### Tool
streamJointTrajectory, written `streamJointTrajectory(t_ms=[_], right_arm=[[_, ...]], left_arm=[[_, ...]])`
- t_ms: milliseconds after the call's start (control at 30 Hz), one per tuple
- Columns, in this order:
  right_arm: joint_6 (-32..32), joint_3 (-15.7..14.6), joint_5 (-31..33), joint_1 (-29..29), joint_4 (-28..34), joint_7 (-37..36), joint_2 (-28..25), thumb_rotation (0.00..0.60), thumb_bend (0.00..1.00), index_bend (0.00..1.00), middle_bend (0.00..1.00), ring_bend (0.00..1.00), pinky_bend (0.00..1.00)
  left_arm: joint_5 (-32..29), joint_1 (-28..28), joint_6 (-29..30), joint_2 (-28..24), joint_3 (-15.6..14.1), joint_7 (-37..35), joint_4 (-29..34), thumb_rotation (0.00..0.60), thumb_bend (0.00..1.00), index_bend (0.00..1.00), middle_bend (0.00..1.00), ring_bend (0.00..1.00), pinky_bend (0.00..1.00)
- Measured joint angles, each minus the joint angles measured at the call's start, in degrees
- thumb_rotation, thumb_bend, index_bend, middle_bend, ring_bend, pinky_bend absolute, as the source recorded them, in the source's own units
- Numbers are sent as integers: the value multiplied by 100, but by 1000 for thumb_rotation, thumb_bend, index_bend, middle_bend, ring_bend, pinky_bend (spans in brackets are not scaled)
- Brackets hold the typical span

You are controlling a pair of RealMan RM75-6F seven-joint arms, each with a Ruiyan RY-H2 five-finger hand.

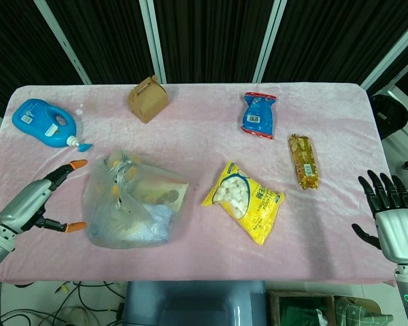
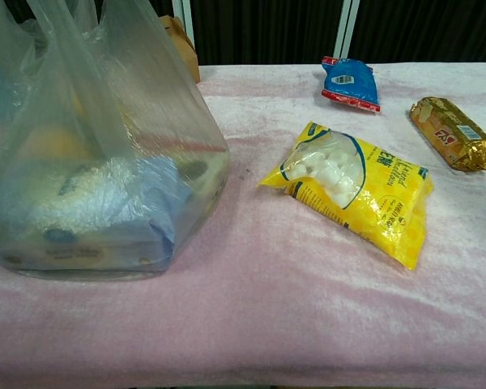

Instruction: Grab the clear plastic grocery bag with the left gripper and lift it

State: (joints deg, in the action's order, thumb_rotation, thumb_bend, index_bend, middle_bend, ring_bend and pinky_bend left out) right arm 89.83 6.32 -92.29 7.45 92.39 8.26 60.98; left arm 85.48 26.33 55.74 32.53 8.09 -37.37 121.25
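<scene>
The clear plastic grocery bag (image 1: pixel 132 202) stands on the pink table left of centre, full of packaged goods, its knotted handles (image 1: pixel 122 166) up at the far left corner. In the chest view the bag (image 2: pixel 89 154) fills the left half. My left hand (image 1: pixel 37 204) is open just left of the bag, thumb and forefinger spread apart, orange fingertips (image 1: pixel 78 164) close to the bag's side without touching it. My right hand (image 1: pixel 394 221) hangs open off the table's right front corner. Neither hand shows in the chest view.
A yellow snack pack (image 1: pixel 245 200) lies right of the bag. A gold biscuit pack (image 1: pixel 304 161) and a blue packet (image 1: pixel 259 115) lie further right and back. A cardboard box (image 1: pixel 147 99) and blue detergent bottle (image 1: pixel 46 123) sit at the back left.
</scene>
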Motion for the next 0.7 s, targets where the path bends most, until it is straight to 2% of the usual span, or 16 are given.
streamJointTrajectory(t_ms=[300,467,700], right_arm=[[-75,-145,-82,-7,-372,-148,215,600,110,0,0,0,31],[-102,-165,-71,-5,-375,-200,220,600,113,0,0,0,31],[-135,-188,-69,3,-358,-218,215,600,117,0,0,0,31]], left_arm=[[-430,609,-972,-512,386,-831,231,600,13,85,170,118,150],[-631,876,-1486,-769,544,-1014,258,600,13,140,222,138,157],[-918,1175,-2135,-972,701,-991,242,600,13,195,238,153,171]])
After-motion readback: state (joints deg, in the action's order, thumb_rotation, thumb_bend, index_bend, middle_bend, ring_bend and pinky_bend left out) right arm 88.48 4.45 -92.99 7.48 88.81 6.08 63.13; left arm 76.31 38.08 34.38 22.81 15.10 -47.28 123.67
